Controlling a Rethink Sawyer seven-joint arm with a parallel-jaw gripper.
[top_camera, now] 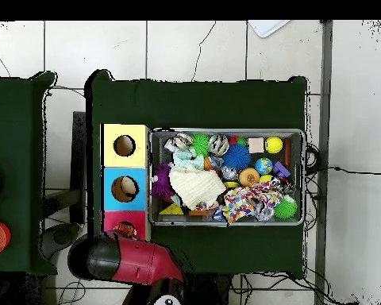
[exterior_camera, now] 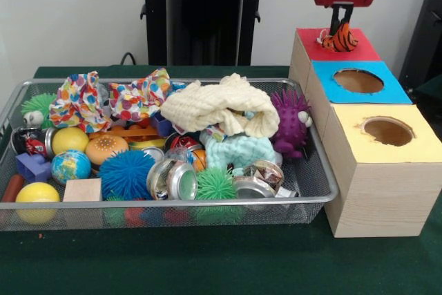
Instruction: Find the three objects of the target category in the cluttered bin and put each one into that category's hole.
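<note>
At the upper right of the front view, the gripper [exterior_camera: 340, 29] hangs over the red-rimmed hole [exterior_camera: 336, 43], its jaws pinching the striped tiger [exterior_camera: 341, 39], which sits right at the opening. The wire bin [exterior_camera: 319, 170] fills the centre left, cluttered with balls, cloths and a purple hedgehog toy [exterior_camera: 291, 122].

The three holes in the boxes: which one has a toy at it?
The red hole, farthest back on the boxes. The striped tiger sits at it, under the tool; the blue hole and yellow hole show nothing inside.
</note>
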